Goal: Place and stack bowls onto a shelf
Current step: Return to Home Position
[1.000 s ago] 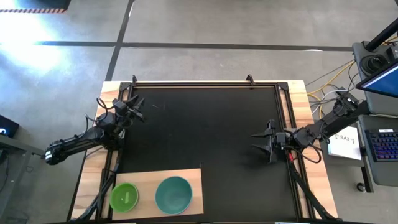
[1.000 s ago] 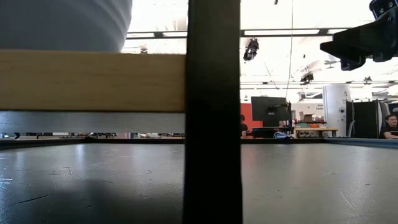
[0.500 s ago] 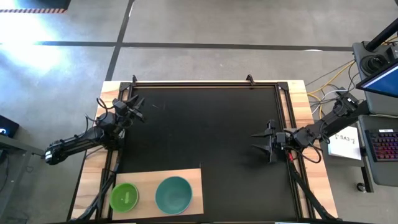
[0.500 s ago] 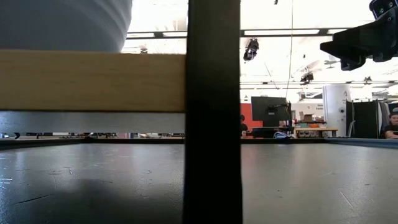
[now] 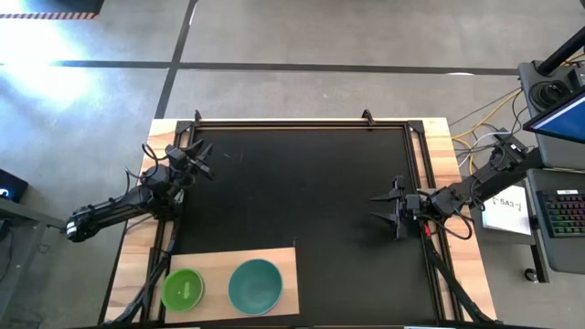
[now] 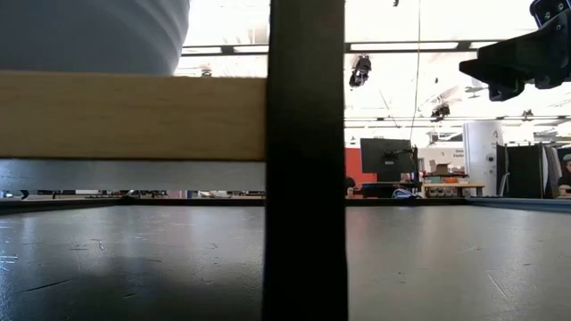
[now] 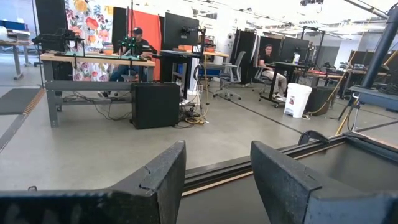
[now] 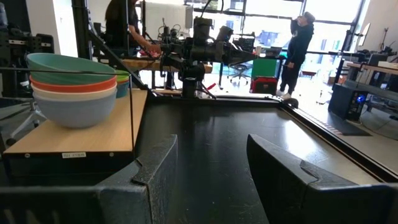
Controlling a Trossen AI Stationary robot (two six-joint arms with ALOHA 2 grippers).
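Observation:
The light-wood shelf [image 5: 274, 260] lies at the table's near left. On it stand two stacks of bowls. The larger stack [image 8: 73, 87] has a teal bowl [image 5: 255, 285] on top, then red, white and slate-blue at the bottom, which rests on the board. To its left a green bowl [image 5: 182, 289] tops a smaller stack [image 8: 122, 79]. My left gripper [image 5: 196, 163] hovers open at the table's left edge, far from the shelf, with nothing between its fingers [image 7: 217, 180]. My right gripper [image 5: 382, 208] hovers open at mid-right, pointing level toward the left, with nothing between its fingers [image 8: 211, 168].
A large black mat [image 5: 302, 183] inside a black frame covers the table. In the low view the shelf's edge [image 6: 134, 116] and a dark upright post [image 6: 308, 160] fill the foreground. A keyboard [image 5: 565, 215] and papers sit beyond the right edge. People show in the room behind.

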